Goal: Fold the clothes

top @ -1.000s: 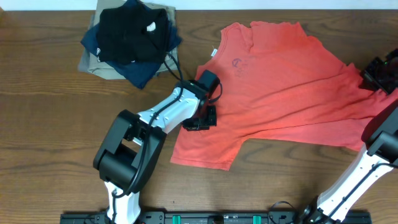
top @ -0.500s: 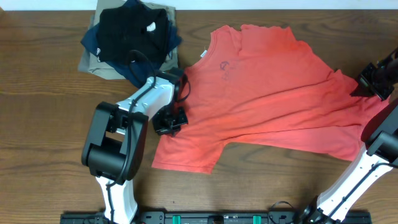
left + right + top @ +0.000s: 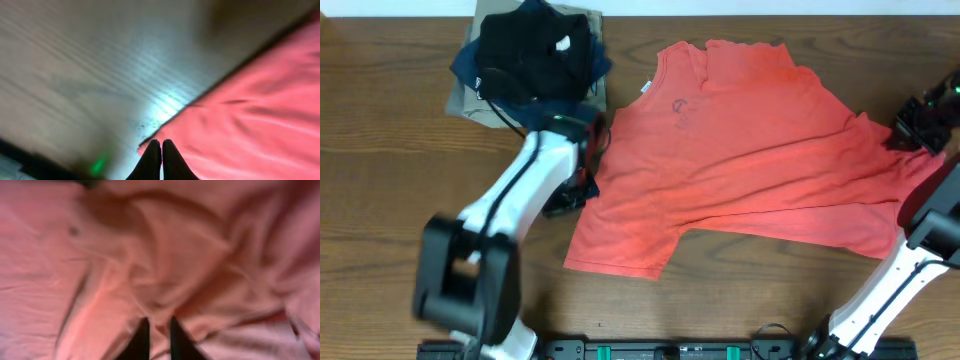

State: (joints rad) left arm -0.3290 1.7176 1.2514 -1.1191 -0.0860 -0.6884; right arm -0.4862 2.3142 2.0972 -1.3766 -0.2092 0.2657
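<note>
Flattening stage imo, no fold made yet. Shirt (image 3: 760, 150) lies spread on the desk (image 3: 380, 200), still wrinkly, between the 2 grippers. Left gripper (image 3: 565, 197) is pressed together w/ the shirt's side hem right at its tips, can't tell if it's nipping any cloth. Right gripper (image 3: 920, 125) sits over the opposite edge, fingers a bit spread, cloth just under them, prob not holding. Next move needs a proper pinch on an edge, then carrying it toward the middle w/o dragging the rest.
</note>
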